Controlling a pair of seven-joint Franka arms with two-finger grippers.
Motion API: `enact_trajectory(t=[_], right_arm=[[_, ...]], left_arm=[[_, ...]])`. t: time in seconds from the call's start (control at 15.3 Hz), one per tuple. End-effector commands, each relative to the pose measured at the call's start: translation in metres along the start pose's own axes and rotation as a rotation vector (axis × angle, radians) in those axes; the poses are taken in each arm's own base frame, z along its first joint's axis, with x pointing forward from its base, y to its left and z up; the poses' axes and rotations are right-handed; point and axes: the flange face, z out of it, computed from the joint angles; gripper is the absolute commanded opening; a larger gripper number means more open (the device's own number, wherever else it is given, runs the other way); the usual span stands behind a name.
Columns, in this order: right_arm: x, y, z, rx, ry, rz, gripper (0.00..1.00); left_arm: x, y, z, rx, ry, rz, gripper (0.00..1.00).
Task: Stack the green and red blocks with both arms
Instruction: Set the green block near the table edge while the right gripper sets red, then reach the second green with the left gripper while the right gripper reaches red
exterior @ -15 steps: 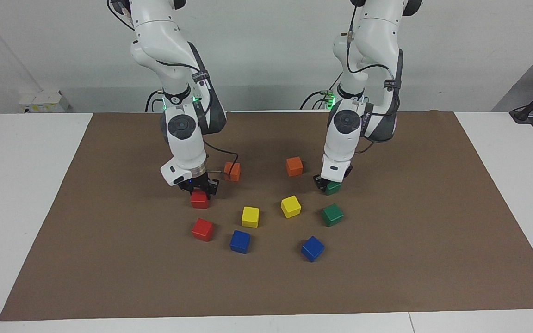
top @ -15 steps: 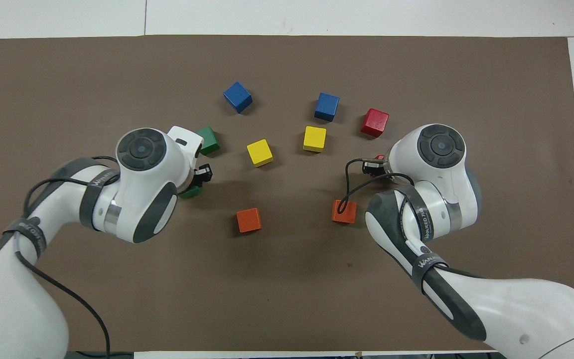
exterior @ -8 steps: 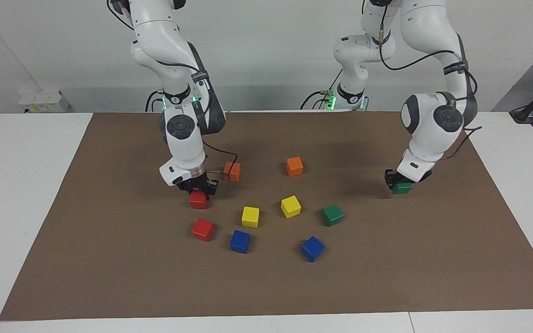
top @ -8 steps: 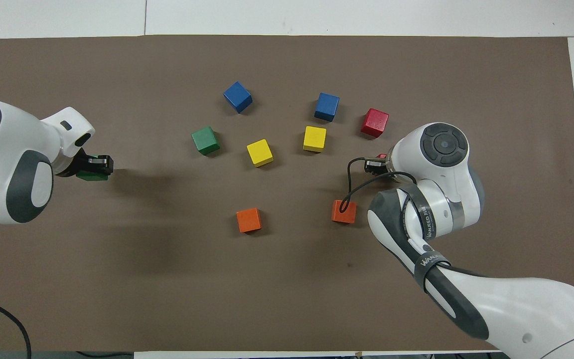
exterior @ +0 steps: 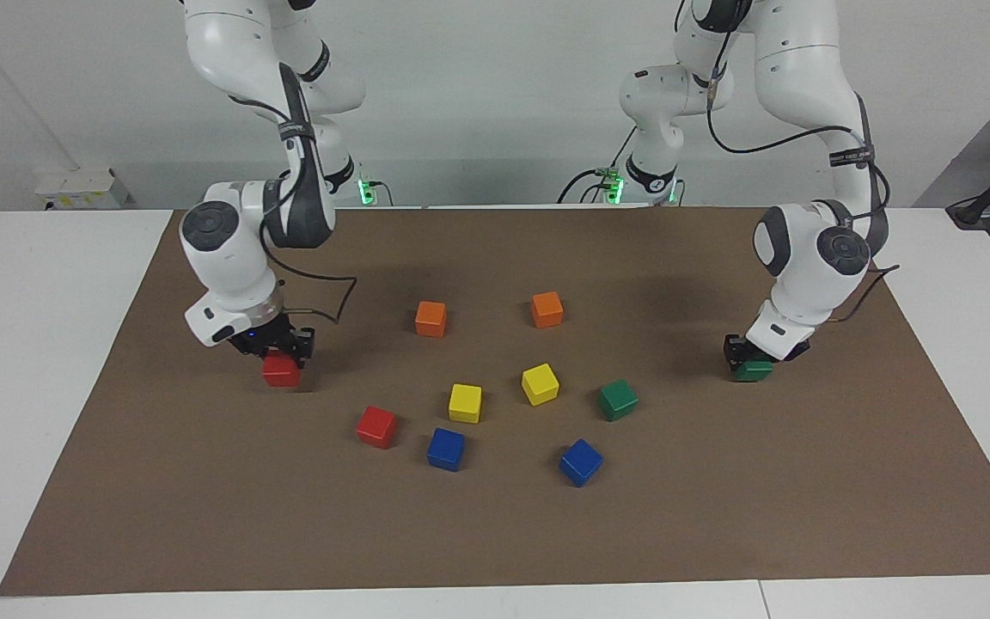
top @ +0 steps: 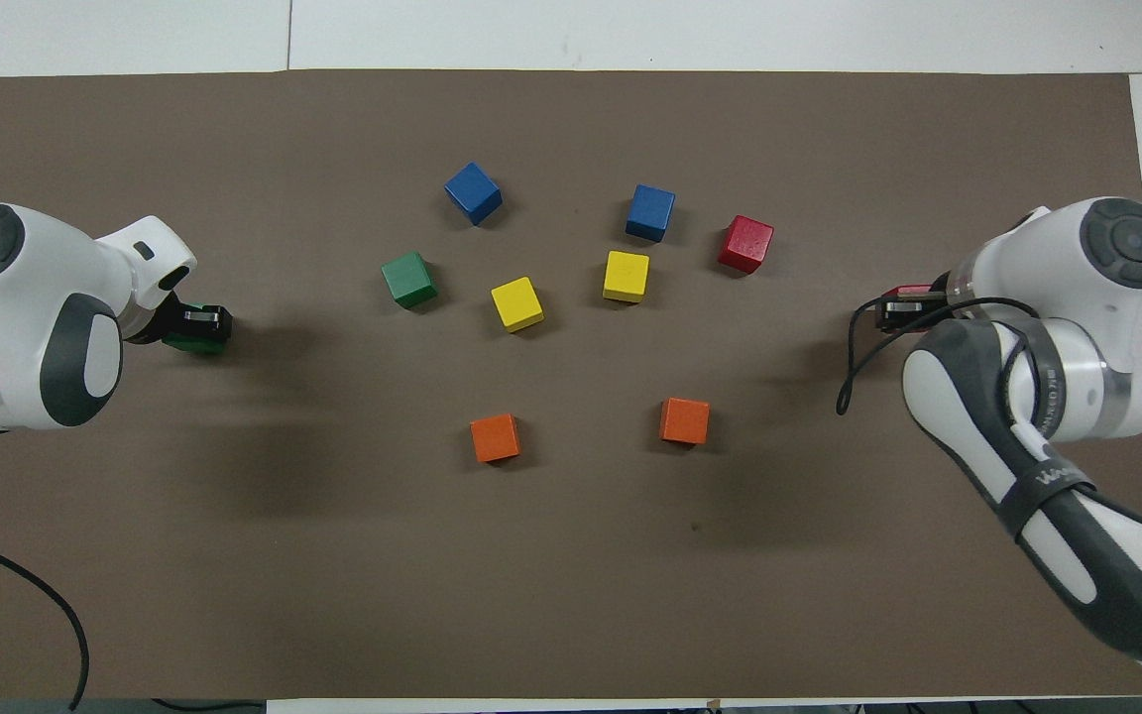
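Grippers grasp one cube each, apparently founding separate stacks: left gripper [exterior: 753,361] closed on a green block [exterior: 754,371] at frame right, right gripper [exterior: 276,348] closed on a red block [exterior: 281,370] at frame left; their mates, green [exterior: 617,400] and red [exterior: 376,426], lie centre-frame.

White table [exterior: 48,361], pale wall [exterior: 495,86]

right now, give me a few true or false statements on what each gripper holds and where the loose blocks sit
1. The left gripper is shut on a green block. True.
2. The right gripper holds an orange block. False: it is shut on a red block.
3. A red block is stacked on the loose green block. False: nothing lies on it.
4. The loose red block lies farther from the robots than both orange blocks. True.
5. The two yellow blocks touch each other. False: brown mat shows between them.
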Motion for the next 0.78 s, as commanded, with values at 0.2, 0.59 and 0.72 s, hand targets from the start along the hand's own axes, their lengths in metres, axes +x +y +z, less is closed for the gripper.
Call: enact_trajectory(t=[0.2,0.59,0.72], right_arm=[[-0.018,0.072,0.025,-0.006,0.062,-0.090,0.00],[-0.013,0.076,0.057,-0.016,0.101,-0.082,0.00],[-0.013,0.076,0.056,-0.013,0.101,-0.073,0.99]], left_arm=[[0.003,0.002,-0.001,-0.012,0.011,0.004,1.00],[0.059,0.096,-0.078,-0.024,0.006,-0.348,1.00],[0.060,0.125,-0.079,-0.033,0.020,-0.462,1.00]])
